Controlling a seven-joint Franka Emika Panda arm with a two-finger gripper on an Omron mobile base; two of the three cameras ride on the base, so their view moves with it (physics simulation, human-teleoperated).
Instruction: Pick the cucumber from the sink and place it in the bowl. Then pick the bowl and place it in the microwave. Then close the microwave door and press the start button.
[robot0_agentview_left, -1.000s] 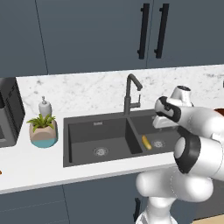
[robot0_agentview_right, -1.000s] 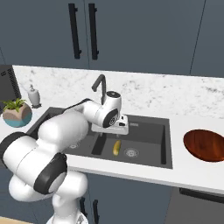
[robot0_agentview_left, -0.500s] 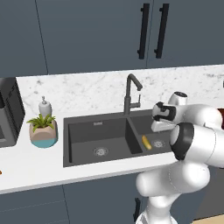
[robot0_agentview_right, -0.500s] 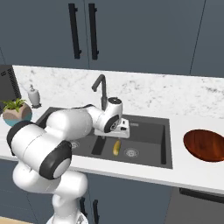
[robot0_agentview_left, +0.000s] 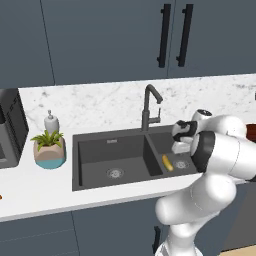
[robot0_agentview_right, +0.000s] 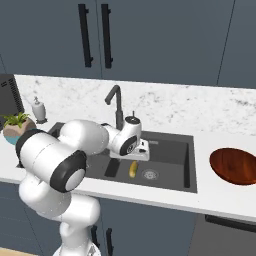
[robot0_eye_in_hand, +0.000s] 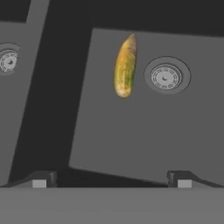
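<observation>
White marble tabletop (robot0_agentview_left: 100, 107) under dark blue cabinets (robot0_agentview_left: 100, 40), dark grey sink (robot0_agentview_left: 112, 160) set in it. The cucumber (robot0_eye_in_hand: 125, 66) lies in the right basin beside its drain (robot0_eye_in_hand: 165, 77). The end effector (robot0_eye_in_hand: 111, 179) hangs above, fingers spread, gripping nothing. No writing readable

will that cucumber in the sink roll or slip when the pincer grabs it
Probably apt to roll: the cucumber is a short rounded stick lying flat on the smooth basin floor beside the drain. Its tapered ends may slip; it looks stiff and light.
</observation>
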